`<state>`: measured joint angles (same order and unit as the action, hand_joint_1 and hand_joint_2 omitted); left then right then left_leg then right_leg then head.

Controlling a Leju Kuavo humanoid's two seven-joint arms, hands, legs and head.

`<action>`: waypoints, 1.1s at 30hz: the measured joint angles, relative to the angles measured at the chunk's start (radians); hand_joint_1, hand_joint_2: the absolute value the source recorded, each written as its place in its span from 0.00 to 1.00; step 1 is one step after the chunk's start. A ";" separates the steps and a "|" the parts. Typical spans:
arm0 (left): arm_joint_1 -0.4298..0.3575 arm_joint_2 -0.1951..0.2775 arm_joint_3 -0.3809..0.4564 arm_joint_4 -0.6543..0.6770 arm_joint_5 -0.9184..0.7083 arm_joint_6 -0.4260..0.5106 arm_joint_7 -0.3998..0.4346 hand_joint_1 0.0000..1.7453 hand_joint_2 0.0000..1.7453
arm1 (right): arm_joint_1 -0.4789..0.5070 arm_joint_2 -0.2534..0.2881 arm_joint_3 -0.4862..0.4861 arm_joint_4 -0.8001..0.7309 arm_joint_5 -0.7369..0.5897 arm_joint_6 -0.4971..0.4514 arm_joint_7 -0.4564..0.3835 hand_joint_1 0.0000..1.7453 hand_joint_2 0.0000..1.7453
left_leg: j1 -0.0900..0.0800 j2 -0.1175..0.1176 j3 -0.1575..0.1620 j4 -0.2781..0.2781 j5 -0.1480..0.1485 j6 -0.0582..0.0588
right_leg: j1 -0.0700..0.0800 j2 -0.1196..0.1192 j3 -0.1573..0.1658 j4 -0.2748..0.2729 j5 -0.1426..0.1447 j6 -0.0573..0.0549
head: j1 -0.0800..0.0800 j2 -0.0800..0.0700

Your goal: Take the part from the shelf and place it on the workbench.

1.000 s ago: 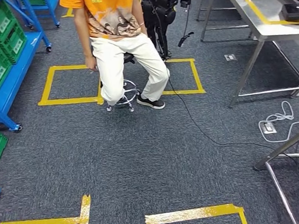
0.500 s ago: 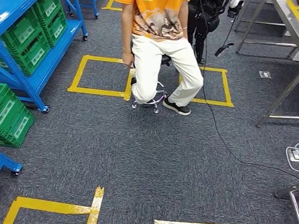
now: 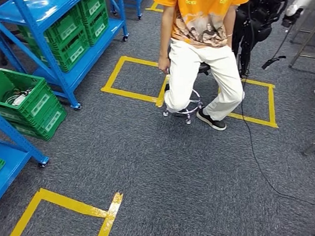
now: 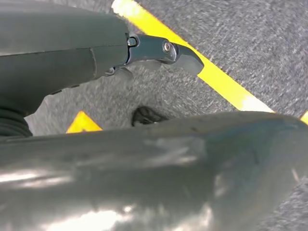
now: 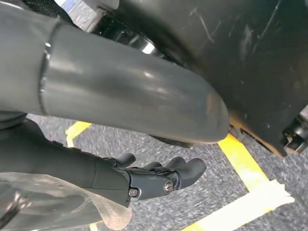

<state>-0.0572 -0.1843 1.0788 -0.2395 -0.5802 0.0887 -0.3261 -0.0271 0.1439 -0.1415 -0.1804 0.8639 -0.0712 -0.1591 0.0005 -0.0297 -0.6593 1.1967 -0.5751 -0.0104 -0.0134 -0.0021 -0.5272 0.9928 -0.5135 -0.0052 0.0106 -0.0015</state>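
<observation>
Blue shelf (image 3: 69, 83) stands at left, well apart from both hands; the part can't be made out. Left hand (image 4: 160, 50) and right hand (image 5: 156, 180) hang over carpet, fingers loosely extended, holding nothing. Several green crates on the near shelves; one seated person (image 3: 200, 51).

blue shelf (image 3: 71, 83) w/ green bins (image 3: 78, 35), grey carpet floor (image 3: 164, 177), yellow tape squares (image 3: 127, 92), black cable (image 3: 262, 170)

quick headcount from up top
one person (image 3: 200, 46) on one stool (image 3: 186, 106), three blue shelves (image 3: 75, 73) (image 3: 7, 162)
</observation>
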 joint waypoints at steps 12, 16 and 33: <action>0.003 0.004 0.003 0.000 0.007 0.005 -0.003 0.00 0.00 | -0.009 0.000 0.000 -0.001 -0.003 0.000 -0.003 0.00 0.00 | -0.007 0.069 0.088 -0.182 0.098 0.034 | 0.007 -0.101 0.037 0.015 -0.055 0.038 | 0.006 0.000; 0.000 0.005 0.004 0.000 0.005 0.006 -0.006 0.00 0.00 | -0.005 0.000 0.000 -0.001 -0.006 0.000 -0.003 0.00 0.00 | -0.001 0.020 0.089 -0.187 0.101 0.048 | 0.002 -0.007 -0.084 0.243 -0.154 0.047 | 0.014 0.000; 0.001 0.005 0.008 0.001 0.003 0.010 -0.003 0.00 0.00 | -0.001 0.000 0.000 0.000 0.006 -0.015 0.004 0.00 0.00 | 0.007 0.018 -0.043 0.098 -0.024 -0.009 | 0.002 -0.037 -0.006 0.009 -0.003 -0.004 | 0.001 0.000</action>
<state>-0.0566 -0.1797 1.0872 -0.2388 -0.5769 0.0989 -0.3291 -0.0284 0.1435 -0.1419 -0.1808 0.8697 -0.0866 -0.1553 0.0071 -0.0122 -0.7028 1.2945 -0.5996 -0.0191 -0.0114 -0.0395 -0.5332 1.0018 -0.5161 -0.0096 0.0115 -0.0015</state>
